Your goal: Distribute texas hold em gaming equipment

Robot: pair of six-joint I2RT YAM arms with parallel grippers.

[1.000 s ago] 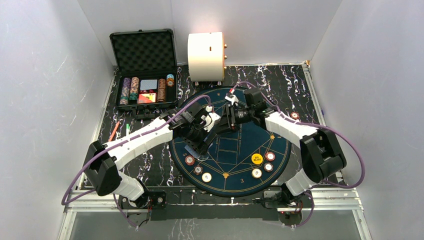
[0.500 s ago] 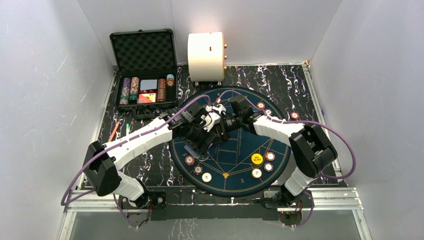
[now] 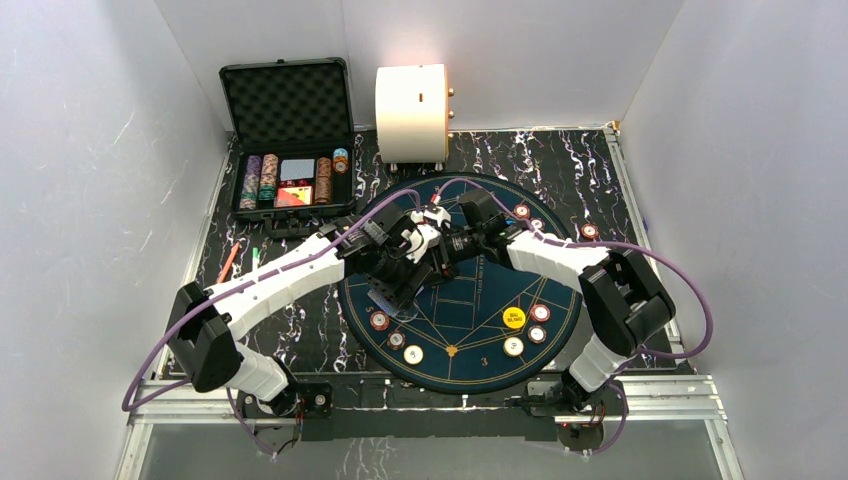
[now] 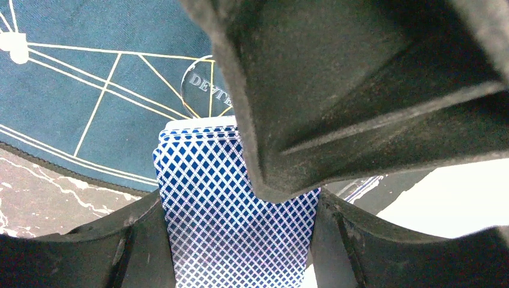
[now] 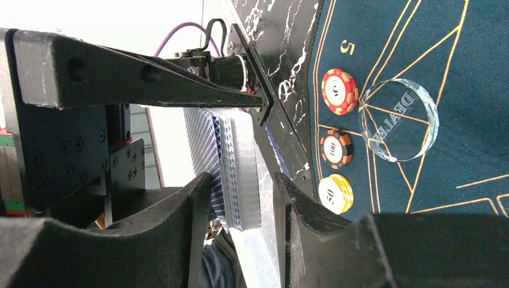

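Observation:
My left gripper [image 4: 237, 207] is shut on a deck of blue-backed playing cards [image 4: 231, 216], held on edge above the round blue felt mat [image 3: 470, 300]. My right gripper [image 5: 243, 198] straddles the free end of the deck [image 5: 237, 168]. One finger [image 5: 180, 210] touches the outer cards, and a gap shows at the other finger. A clear dealer button [image 5: 399, 120] lies on the felt with three chips [image 5: 336, 149] beside it. A yellow button [image 3: 513, 318] and more chips [image 3: 537, 333] lie at the mat's near right. From above, both grippers [image 3: 415, 270] meet over the mat's left half.
The open black case [image 3: 288, 135] with chip rows stands at the back left, and the big cream cylinder [image 3: 412, 112] is beside it. Chips [image 3: 521, 211] lie at the mat's far right edge, one [image 3: 590, 231] off it. Pens [image 3: 230, 262] lie left of the mat.
The right arm has swung left from the mat's far middle to the deck in the left gripper, then stayed there. The left arm and deck have held still.

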